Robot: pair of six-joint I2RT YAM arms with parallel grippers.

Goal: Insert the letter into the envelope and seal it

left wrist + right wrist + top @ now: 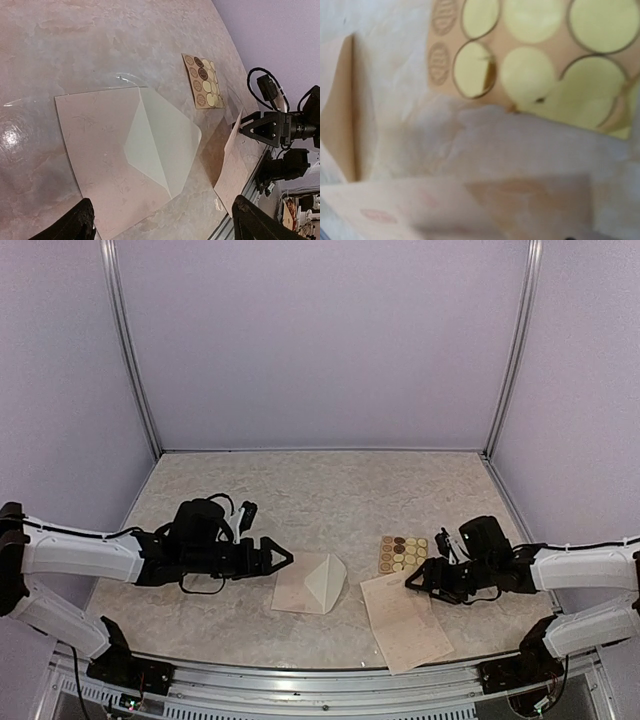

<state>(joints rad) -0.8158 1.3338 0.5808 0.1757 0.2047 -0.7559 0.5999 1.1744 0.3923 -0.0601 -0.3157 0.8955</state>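
The pale envelope [300, 588] lies flat at front centre with its pointed flap [328, 578] open; it fills only part of the left wrist view [100, 145]. My left gripper [278, 558] is open and empty, just left of the envelope; its fingertips [82, 220] straddle the envelope's near edge. The letter [405, 622], a sheet with faint reddish print, lies right of the envelope. My right gripper [412, 582] is at its far right corner and seems shut on it. That edge stands lifted in the left wrist view [232, 160]. In the right wrist view blurred paper [445, 200] hides the fingers.
A tan sheet of round stickers [402, 553] lies just beyond the letter, close to the right gripper, also in the left wrist view [202, 80] and the right wrist view [535, 65]. The metal rail [330, 690] runs along the table's near edge. Walls enclose three sides.
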